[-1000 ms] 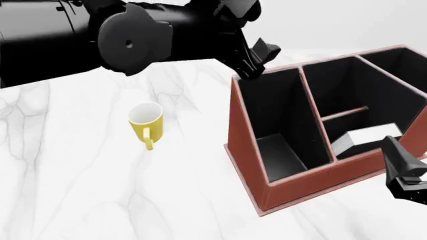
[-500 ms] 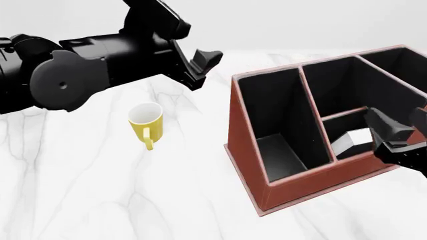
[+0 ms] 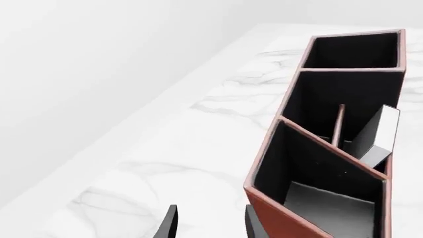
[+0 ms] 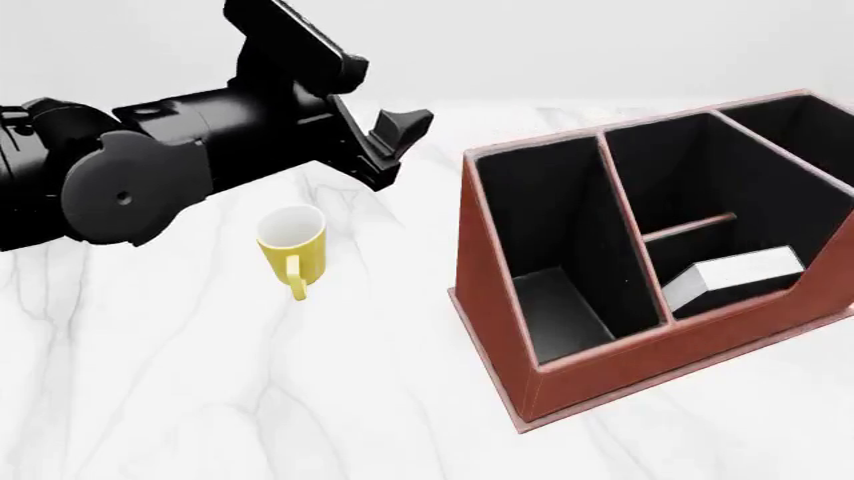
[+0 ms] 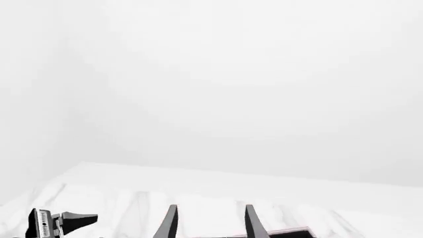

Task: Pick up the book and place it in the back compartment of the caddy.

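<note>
The caddy (image 4: 627,270) is being carried by the white marble worktop (image 4: 160,380) toward its right edge, with its low front wall facing the near edge and its slanted top edges rising toward the far edge. Its right side is being cut off by the front view's border.

The book (image 4: 731,277) is being held inside the caddy, lying tilted in the nearer of the two short pockets, on the near side of the thin crossbar (image 4: 687,226). Its white page edges are being shown upward. The back compartment (image 4: 681,175), beyond the crossbar, is being seen as bare black lining. The long compartment (image 4: 554,250) on the caddy's left is being seen open from above.

The left gripper (image 4: 387,145) is being held in the air above the worktop, toward the far edge, left of the caddy's far-left corner and apart from it. Its fingers (image 3: 170,223) are being seen parted, with nothing between them.

The right gripper (image 5: 208,223) is being shown only in its own wrist view, aimed over the far edge at blank background; its fingers are spread and nothing is being gripped.

A yellow mug (image 4: 292,247) is being kept upright left of the caddy, apart from it, with bare marble between them and all along the near edge.
</note>
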